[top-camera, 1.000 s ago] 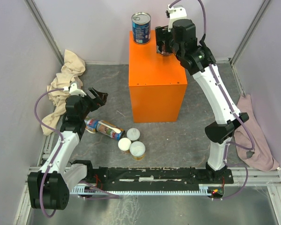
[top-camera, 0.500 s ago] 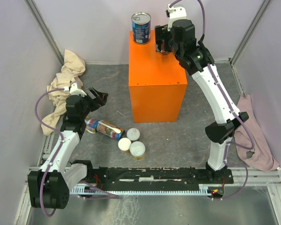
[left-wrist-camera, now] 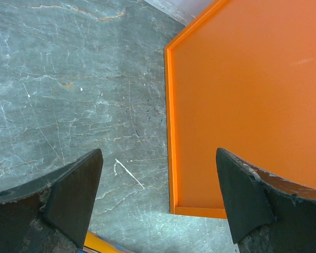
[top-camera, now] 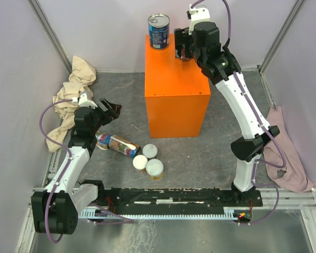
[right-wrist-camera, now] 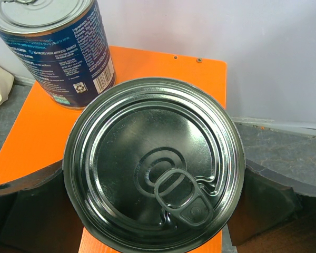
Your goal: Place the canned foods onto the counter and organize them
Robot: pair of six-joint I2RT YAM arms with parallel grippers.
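Note:
The counter is an orange box at the back of the floor. One blue-labelled can stands on its back left corner. My right gripper is over the box top, just right of that can, shut on a second steel can with a ring-pull lid; its fingers press both sides. The blue can stands close behind it. My left gripper is open and empty, well above the floor left of the box. Lying cans and three upright white-lidded cans sit on the floor.
A beige cloth lies bunched at the left wall. A pink cloth lies by the right wall. A yellow-labelled can edge shows below my left fingers. The black rail runs along the near edge.
My right gripper has stayed in place over the box top with the can in it. The left arm and the floor cans have not moved.

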